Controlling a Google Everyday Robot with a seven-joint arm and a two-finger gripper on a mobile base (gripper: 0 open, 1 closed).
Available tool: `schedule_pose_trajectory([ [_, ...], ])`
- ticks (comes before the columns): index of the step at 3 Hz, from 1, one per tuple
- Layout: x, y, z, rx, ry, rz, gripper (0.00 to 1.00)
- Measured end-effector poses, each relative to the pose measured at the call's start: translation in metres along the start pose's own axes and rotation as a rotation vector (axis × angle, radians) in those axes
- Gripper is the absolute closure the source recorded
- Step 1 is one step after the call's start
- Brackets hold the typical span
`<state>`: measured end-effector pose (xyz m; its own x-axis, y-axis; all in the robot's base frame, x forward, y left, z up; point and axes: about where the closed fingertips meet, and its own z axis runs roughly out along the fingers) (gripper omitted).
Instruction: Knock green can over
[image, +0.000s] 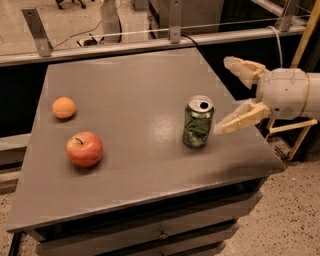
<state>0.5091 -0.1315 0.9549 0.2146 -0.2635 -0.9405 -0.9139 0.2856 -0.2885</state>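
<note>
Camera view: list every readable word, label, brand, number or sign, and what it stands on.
No text can be read.
Green can: pale markings on its side, too blurred to read as words.
Apple, orange, table: no lettering visible.
Gripper, open just right of the can: no markings visible.

The green can (198, 122) is shiny metal with a silver top. The desk (125, 75) is grey, smooth and mostly matt. The claw (223, 96), just right of the can, looks like pale smooth plastic. The apple (84, 148) has glossy skin.
</note>
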Motion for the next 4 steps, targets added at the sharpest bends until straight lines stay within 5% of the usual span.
schedule_pose_trajectory([
  [1,-0.011,0.01,0.01,-0.044,-0.098,0.07,0.0],
  [3,0.004,0.017,0.027,-0.063,-0.037,0.21,0.0],
  [4,0.014,0.012,0.04,-0.032,-0.017,0.247,0.0],
])
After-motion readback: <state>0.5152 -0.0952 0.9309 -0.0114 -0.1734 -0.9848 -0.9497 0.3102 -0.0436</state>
